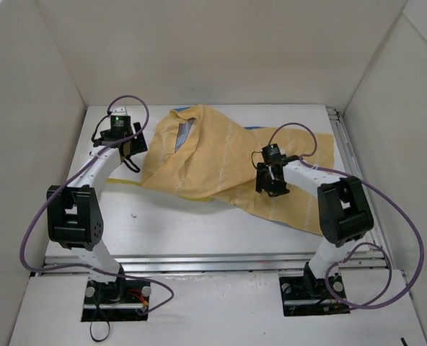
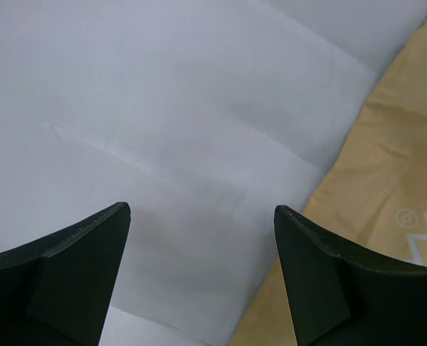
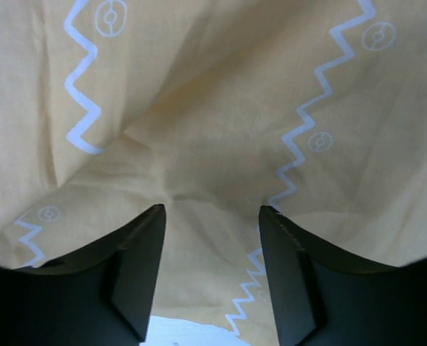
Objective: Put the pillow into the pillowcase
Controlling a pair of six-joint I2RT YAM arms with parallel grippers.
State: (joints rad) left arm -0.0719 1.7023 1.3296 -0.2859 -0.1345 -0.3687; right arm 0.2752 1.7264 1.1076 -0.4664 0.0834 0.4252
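While the pillowcase (image 1: 213,169) lies bulging across the counter (image 1: 199,225) (the pillow, unseen, is probably inside), the left tool (image 2: 202,216) hangs spread beside its edge and the right tool (image 3: 211,213) spread over the yellow cloth; next, each probably must pinch fabric to finish covering.

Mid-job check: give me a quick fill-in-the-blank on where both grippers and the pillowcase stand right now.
1. The left gripper is ___, hovering over the bare table beside the pillowcase.
2. The right gripper hangs over the pillowcase and holds ___.
3. The pillowcase's upturned face is yellow with ___ zigzag lines.

Missing words: open; nothing; white.
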